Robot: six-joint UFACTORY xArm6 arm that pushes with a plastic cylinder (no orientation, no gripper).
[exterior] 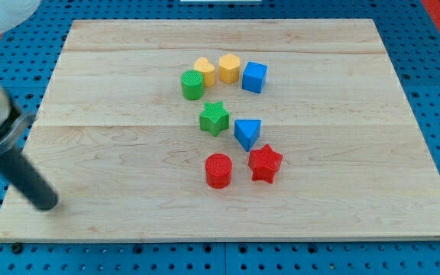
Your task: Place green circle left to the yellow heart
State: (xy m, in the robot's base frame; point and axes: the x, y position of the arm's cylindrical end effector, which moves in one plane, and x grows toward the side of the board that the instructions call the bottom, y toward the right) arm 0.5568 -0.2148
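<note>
The arm comes in from the view's left, and my tip [46, 202] rests near the bottom-left corner of the wooden board [342, 221], well apart from every block. It is a plain dark rod with nothing to open or close, and it touches no block.

The green circle [192, 85] sits in the upper middle of the board, just beside the yellow heart. To that one's right stands a yellow hexagon [230, 68], and right of the hexagon, touching or nearly so, a blue cube [254, 77].

Lower down, a green star [214, 118] lies below the circle, with a blue triangle [247, 133] to its right. Nearest the view's bottom are a red circle [218, 169] and a red star [265, 163], side by side with a small gap between them.
</note>
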